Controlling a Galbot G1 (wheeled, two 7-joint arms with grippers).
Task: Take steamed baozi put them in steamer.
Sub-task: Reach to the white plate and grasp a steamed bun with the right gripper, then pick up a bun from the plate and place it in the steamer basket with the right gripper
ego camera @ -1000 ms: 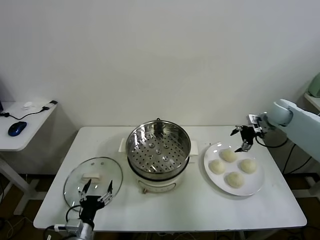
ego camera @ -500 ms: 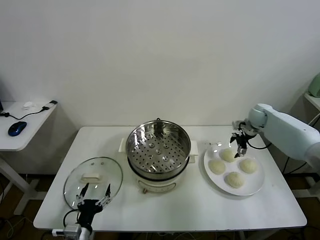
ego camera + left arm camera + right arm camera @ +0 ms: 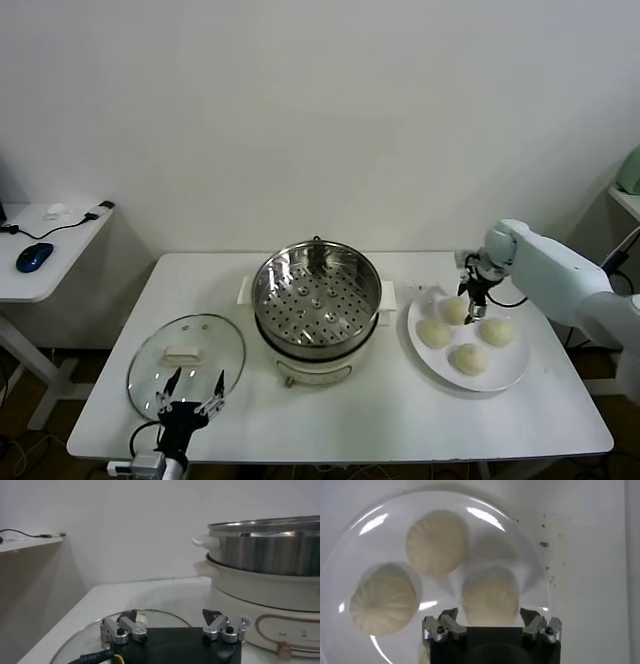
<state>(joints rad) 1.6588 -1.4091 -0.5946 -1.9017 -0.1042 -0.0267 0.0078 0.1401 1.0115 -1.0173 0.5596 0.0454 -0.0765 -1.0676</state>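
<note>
Several steamed baozi lie on a white plate (image 3: 512,374) at the right. The back baozi (image 3: 455,310) sits directly under my right gripper (image 3: 472,295). In the right wrist view that baozi (image 3: 490,597) lies between the open fingers of my right gripper (image 3: 489,615), with a gap on each side. Three other baozi (image 3: 436,542) (image 3: 382,602) lie apart from it. The steamer (image 3: 316,297) stands mid-table with its perforated tray bare. My left gripper (image 3: 188,400) hangs open at the front left, over the glass lid.
The round glass lid (image 3: 185,350) lies flat at the table's front left, and the steamer (image 3: 270,550) stands beside it. A side desk with a blue mouse (image 3: 33,256) is at the far left. The white wall runs close behind the table.
My right arm has come down from over the plate's back edge onto the back baozi. My left gripper has drawn back slightly toward the table's front edge.
</note>
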